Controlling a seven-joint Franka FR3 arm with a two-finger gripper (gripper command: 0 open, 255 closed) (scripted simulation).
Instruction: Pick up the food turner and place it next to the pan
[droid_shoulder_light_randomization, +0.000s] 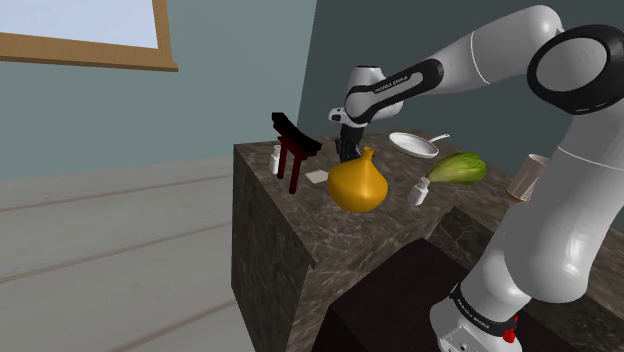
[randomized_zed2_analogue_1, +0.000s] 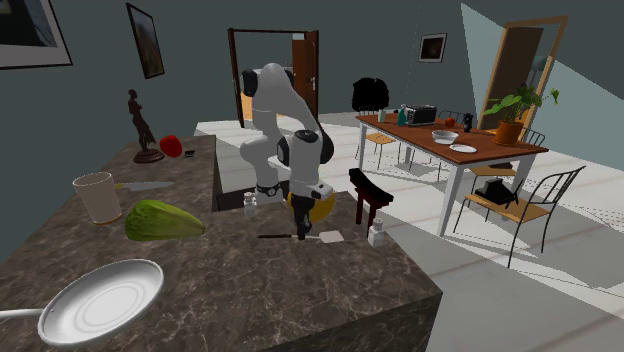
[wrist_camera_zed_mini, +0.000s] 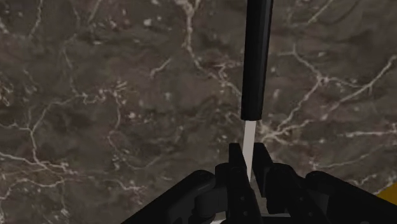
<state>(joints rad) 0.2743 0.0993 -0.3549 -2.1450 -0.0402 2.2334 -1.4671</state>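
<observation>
Dark veined stone counter (droid_shoulder_light_randomization: 290, 215) in the shoulder view. The gripper (droid_shoulder_light_randomization: 346, 150) is down on it behind a yellow gourd-shaped vase (droid_shoulder_light_randomization: 357, 183). The food turner (droid_shoulder_light_randomization: 316, 176) shows its white blade, flat beside a dark red torii-style stand (droid_shoulder_light_randomization: 293, 150). The round white pan (droid_shoulder_light_randomization: 413, 144) is well apart, past the vase.

Second exterior view: food turner (randomized_zed2_analogue_1: 275, 236) lies flat under the gripper (randomized_zed2_analogue_1: 300, 228), thin black handle one way, square white blade the other. Pan (randomized_zed2_analogue_1: 100, 300) sits at the counter's near corner, with a green leafy vegetable (randomized_zed2_analogue_1: 162, 220) between them.

Wrist view: gripper (wrist_camera_zed_mini: 248, 159) is clenched, 2 fingers (wrist_camera_zed_mini: 235, 167) clasping the narrow white neck just below the black handle (wrist_camera_zed_mini: 256, 57).

Judgement: the turner looks light, stiff and smooth, so probably slippery. The neck looks a fair hold near the balance point. The thin flat stock could pivot between the pads, so lift slowly and keep it level.
</observation>
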